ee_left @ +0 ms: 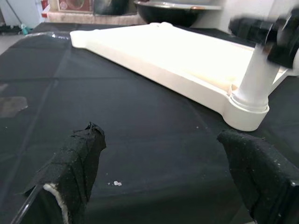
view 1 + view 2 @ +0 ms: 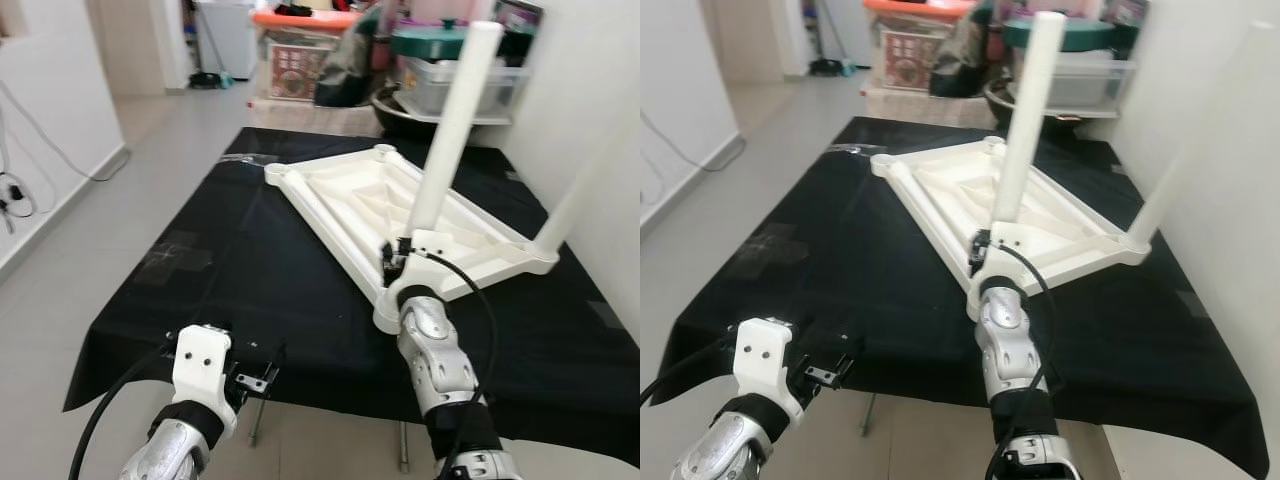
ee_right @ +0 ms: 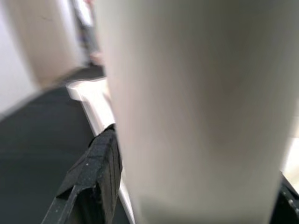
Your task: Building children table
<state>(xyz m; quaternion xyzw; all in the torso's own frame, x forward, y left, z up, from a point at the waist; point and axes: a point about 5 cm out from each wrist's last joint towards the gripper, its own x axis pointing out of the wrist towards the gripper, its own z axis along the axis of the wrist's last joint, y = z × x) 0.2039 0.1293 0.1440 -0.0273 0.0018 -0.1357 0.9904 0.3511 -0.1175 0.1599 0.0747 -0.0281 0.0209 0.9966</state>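
White plastic children's tabletop (image 2: 350, 200) lies upside down on the black-draped table (image 2: 250, 280); two white tube legs stand in corner sockets; right gripper (image 2: 397, 256) jaws clasp the near leg (image 2: 452, 125); left gripper (image 1: 163, 172) jaws wide, idle; two corners seemingly remain.

Smooth white plastic tabletop (image 2: 400, 215) on matt black cloth (image 2: 250, 270)
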